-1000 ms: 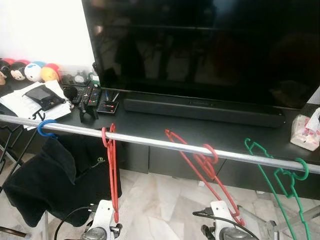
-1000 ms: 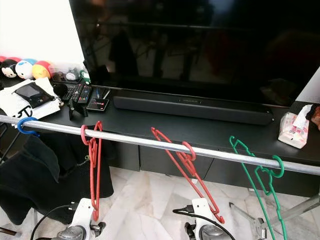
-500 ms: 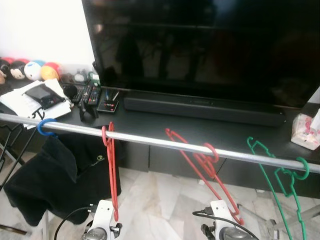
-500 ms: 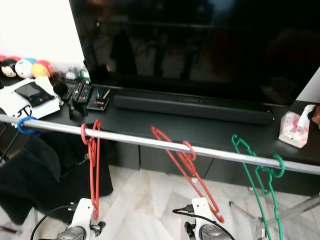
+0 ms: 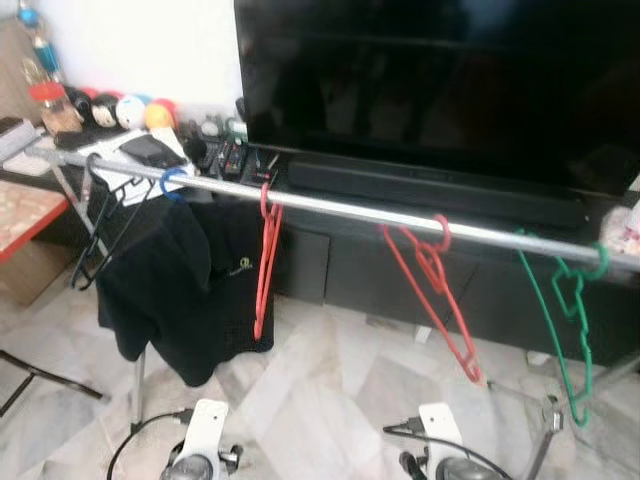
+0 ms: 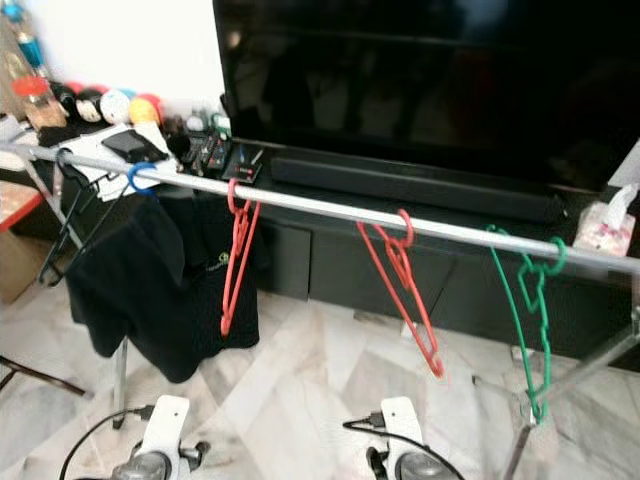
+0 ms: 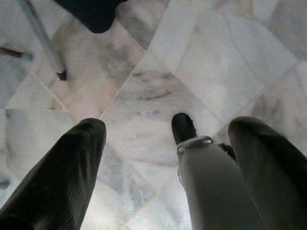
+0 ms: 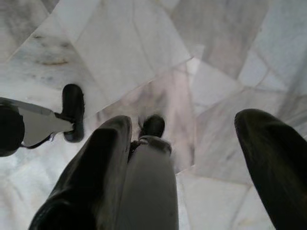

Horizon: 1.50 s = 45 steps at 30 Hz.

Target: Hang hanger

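A large dark television [image 5: 440,80] stands on a long black counter [image 6: 330,255] against the wall, with a soundbar [image 5: 430,190] lying in front of it; the floor [image 5: 320,390] is pale marble tile. Across the front runs a silver rail [image 5: 340,208], and a black shirt [image 5: 170,280] hangs from it near the robot's left on a blue hanger [image 5: 172,185]. Further along the rail hang a red hanger [image 5: 264,260], a second red hanger [image 5: 435,290] tilted at a slant, and a green hanger [image 5: 570,300] near the right end; a black hanger [image 5: 100,225] hangs at the far left end. Small round toys [image 5: 125,110] and remotes [image 5: 235,160] sit on the counter's left part; a tissue pack [image 6: 605,225] sits on its right. The left gripper [image 7: 168,139] hangs low over the floor, fingers [image 7: 72,163] spread wide and holding nothing; the right gripper [image 8: 192,143] likewise hangs over the tiles, fingers [image 8: 268,153] wide apart and empty.
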{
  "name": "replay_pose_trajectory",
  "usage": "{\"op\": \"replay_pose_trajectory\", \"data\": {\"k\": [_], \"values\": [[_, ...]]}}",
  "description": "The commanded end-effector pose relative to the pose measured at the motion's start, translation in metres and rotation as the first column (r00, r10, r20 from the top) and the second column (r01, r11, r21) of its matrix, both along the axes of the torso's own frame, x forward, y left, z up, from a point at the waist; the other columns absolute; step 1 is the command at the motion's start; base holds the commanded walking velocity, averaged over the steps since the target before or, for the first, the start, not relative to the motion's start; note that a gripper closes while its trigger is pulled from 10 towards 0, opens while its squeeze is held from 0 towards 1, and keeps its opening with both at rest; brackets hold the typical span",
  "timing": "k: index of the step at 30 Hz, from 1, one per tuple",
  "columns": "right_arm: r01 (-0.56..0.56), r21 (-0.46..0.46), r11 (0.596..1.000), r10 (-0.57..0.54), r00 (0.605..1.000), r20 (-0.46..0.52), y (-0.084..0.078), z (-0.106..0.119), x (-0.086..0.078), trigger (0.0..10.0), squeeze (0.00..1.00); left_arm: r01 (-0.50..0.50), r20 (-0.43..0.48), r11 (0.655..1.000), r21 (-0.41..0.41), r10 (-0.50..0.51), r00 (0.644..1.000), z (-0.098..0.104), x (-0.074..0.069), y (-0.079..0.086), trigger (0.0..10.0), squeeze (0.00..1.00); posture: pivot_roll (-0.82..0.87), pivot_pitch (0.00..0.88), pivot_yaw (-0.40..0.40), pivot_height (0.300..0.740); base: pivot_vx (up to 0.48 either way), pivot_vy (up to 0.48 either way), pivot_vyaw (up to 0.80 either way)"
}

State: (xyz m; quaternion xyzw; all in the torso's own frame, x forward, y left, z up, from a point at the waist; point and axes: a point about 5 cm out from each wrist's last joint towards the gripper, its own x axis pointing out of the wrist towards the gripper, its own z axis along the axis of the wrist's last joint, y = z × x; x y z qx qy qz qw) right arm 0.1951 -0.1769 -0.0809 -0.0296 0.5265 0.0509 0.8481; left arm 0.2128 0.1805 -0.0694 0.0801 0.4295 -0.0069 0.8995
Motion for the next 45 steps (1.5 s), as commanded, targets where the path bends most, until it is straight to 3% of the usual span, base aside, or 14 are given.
{"op": "replay_pose_trajectory", "data": {"k": [1,38,45], "values": [[0.012,-0.004,1.000,-0.012,1.000,-0.003,-0.0029,-0.0001,-0.0007,10.0,0.00,-0.001,-0.030,1.000,-0.001,0.001,1.000,-0.0043,-0.0068,-0.0012,10.0,0.00,0.02,0.000,-0.036,0.740,-0.300,0.000,0.00],[0.018,0.001,1.000,-0.018,1.000,0.015,-0.0028,0.0034,0.0061,10.0,0.00,-0.008,-0.023,1.000,-0.006,0.008,1.000,-0.0010,-0.0006,-0.0005,10.0,0.00,0.02,0.000,-0.036,0.740,-0.322,0.000,0.00],[0.019,0.002,1.000,-0.019,1.000,0.017,-0.0029,0.0038,0.0067,10.0,0.00,-0.006,-0.023,1.000,-0.004,0.006,1.000,-0.0006,0.0001,-0.0006,10.0,0.00,0.01,0.000,-0.035,0.740,-0.078,0.000,0.00]]}}
